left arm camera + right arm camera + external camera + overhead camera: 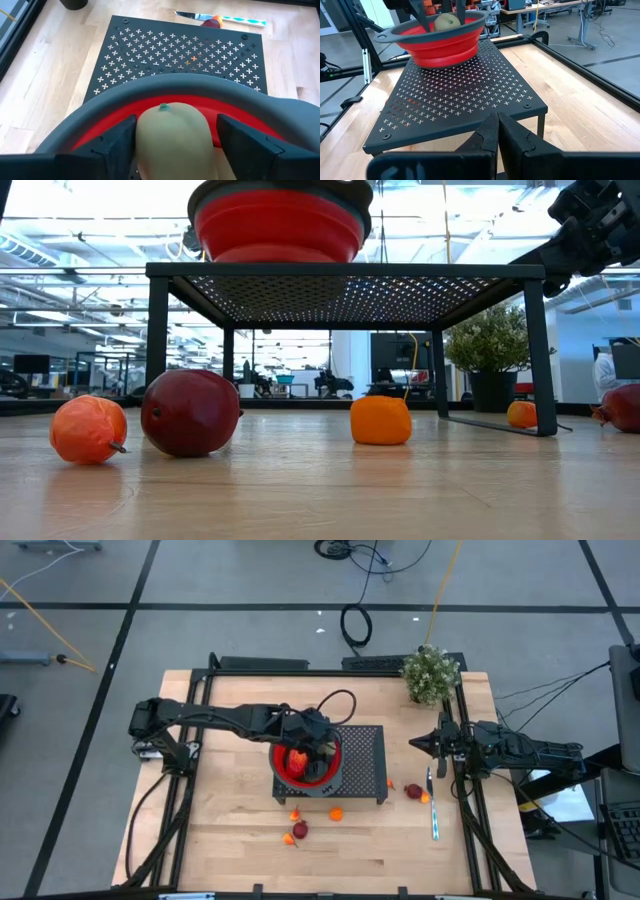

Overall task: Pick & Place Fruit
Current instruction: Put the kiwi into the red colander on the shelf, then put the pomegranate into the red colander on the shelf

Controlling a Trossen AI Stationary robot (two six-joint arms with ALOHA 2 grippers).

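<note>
A red bowl with a grey rim (322, 772) stands on a black perforated stand (365, 745) at the table's middle. My left gripper (176, 121) reaches over the bowl, slanting down, fingers apart. A pale brown oval fruit (172, 140) lies between them at rim height, also seen in the right wrist view (446, 21). A red-orange fruit (298, 760) lies in the bowl. On the table rest a dark red fruit (190, 412), orange ones (88, 428) (381, 420), and another dark red one (413, 790). My right gripper (497, 125) waits shut at the table's right side. My left gripper has a finger on either side of the pale brown fruit's long sides (142, 137), coming from the table's left and slanting down. One finger (120, 145) lies right against the fruit; beside the other a sliver of red bowl shows. Whether it touches the fruit, I cannot tell.
A potted green plant (430, 673) stands at the far right corner. A knife with a pale handle (434, 810) lies near the right edge beside a small orange fruit (425, 797). Bare wood lies along the near edge and at the left.
</note>
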